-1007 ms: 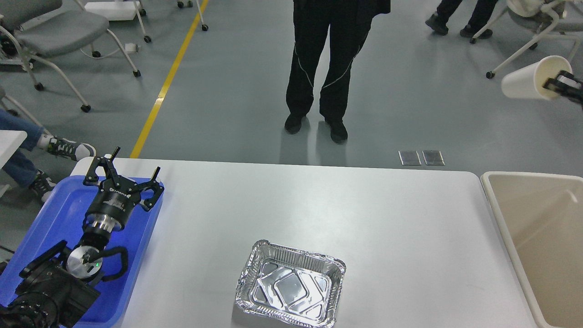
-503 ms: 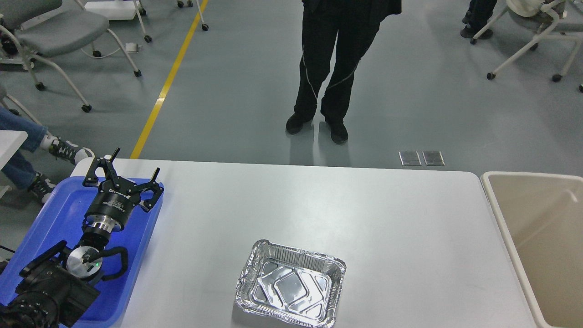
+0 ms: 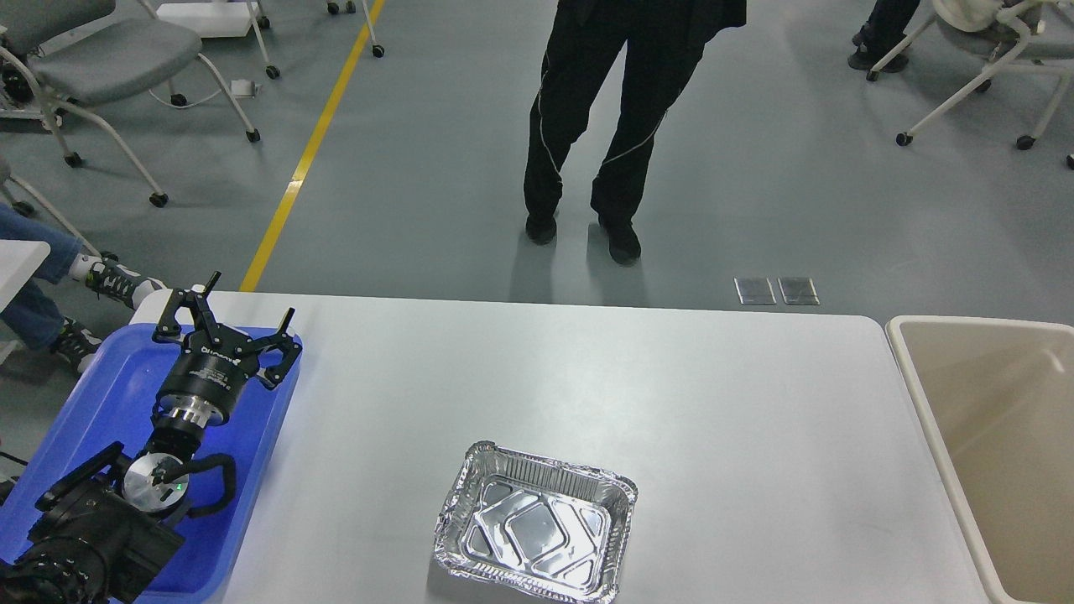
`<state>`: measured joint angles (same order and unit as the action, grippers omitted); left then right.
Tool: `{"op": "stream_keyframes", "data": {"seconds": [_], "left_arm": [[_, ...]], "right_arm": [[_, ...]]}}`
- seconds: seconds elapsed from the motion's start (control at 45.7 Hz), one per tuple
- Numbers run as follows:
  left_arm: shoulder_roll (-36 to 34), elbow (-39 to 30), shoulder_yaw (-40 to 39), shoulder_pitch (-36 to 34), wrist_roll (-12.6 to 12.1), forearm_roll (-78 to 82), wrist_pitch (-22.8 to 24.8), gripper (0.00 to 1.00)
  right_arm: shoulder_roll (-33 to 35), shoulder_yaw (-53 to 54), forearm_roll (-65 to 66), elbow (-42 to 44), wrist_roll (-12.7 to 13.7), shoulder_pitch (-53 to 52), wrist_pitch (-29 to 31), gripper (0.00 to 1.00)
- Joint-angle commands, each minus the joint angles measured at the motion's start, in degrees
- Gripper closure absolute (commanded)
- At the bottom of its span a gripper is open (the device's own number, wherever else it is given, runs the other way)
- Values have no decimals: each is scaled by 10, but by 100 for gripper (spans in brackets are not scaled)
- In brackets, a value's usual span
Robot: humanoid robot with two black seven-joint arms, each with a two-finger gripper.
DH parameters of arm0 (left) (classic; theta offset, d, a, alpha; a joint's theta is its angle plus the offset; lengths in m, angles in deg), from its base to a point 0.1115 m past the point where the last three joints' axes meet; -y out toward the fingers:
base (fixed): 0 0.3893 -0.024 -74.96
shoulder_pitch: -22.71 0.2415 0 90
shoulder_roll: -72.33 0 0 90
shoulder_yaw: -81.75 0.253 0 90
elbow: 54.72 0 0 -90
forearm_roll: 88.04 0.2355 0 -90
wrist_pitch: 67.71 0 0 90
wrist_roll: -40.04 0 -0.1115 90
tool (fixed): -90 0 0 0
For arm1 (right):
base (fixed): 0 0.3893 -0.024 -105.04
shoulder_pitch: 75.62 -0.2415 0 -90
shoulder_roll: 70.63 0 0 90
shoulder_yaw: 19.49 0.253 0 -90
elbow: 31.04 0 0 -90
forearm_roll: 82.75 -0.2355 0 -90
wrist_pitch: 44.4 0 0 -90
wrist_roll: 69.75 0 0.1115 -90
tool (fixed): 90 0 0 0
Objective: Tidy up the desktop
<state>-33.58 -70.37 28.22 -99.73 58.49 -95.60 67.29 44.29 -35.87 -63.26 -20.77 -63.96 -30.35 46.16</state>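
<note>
Near the front edge of the wide white rounded-corner desktop (image 3: pixel 671 377) sits a crinkled silver foil tray (image 3: pixel 534 534), empty. To its left, over the blue plastic tray (image 3: pixel 101 394), the left gripper (image 3: pixel 239 323) hangs spread, holding nothing. Pinching one foil rim gently should avoid crushing it. The right gripper is out of sight.

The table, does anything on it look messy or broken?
Nothing looks broken or spilled. One empty foil tray sits alone on the white table, turned a bit crooked to its edges. The left gripper hangs open over the blue tray.
</note>
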Motion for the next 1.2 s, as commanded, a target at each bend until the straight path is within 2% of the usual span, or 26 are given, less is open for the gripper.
{"op": "stream_keyframes", "data": {"seconds": [0.0, 0.525, 1.094, 1.116, 1.182], "left_arm": [[0, 0, 0, 0, 0, 0, 0, 0], [0, 0, 0, 0, 0, 0, 0, 0], [0, -1, 0, 0, 0, 0, 0, 0], [0, -1, 0, 0, 0, 0, 0, 0], [0, 0, 0, 0, 0, 0, 0, 0]], "right_arm": [[-39, 48, -1, 11, 6, 61, -32, 100], [-92, 65, -3, 6, 5, 92, -33, 100], [-102, 65, -3, 7, 5, 93, -40, 100], [-102, 65, -3, 8, 5, 93, -45, 95], [-101, 64, -3, 8, 5, 91, -64, 51]]}}
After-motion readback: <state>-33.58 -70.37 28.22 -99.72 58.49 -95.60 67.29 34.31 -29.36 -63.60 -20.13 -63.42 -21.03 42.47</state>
